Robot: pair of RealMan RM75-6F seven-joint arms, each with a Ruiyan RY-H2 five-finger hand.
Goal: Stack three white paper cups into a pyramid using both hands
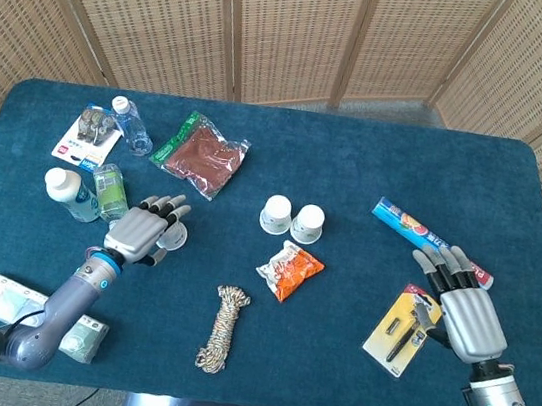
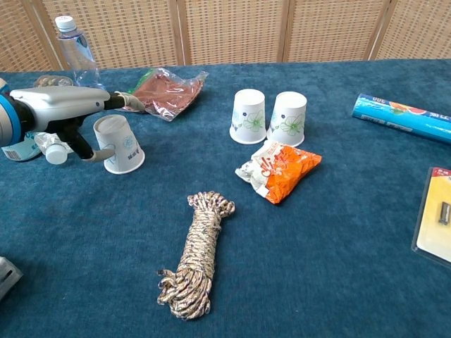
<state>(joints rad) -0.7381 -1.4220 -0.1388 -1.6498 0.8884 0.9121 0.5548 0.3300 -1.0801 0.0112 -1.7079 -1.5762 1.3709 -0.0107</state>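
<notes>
Three white paper cups with a flower print stand upside down on the blue table. Two of them (image 1: pixel 275 214) (image 1: pixel 307 223) touch side by side at the middle, seen also in the chest view as the left cup (image 2: pixel 248 116) and the right cup (image 2: pixel 288 118). The third cup (image 1: pixel 174 238) (image 2: pixel 120 144) stands alone to the left. My left hand (image 1: pixel 142 231) (image 2: pixel 67 109) reaches around it from the left, fingers spread at its far side and thumb hanging beside its wall. It holds nothing. My right hand (image 1: pixel 468 314) hovers open at the near right, outside the chest view.
An orange snack bag (image 1: pixel 289 269) lies just in front of the cup pair, and a rope bundle (image 1: pixel 223 328) lies nearer still. A plastic-wrap box (image 1: pixel 417 230) and a yellow card (image 1: pixel 396 334) lie by my right hand. Bottles (image 1: pixel 109 190) and a brown bag (image 1: pixel 205 153) are at the left rear.
</notes>
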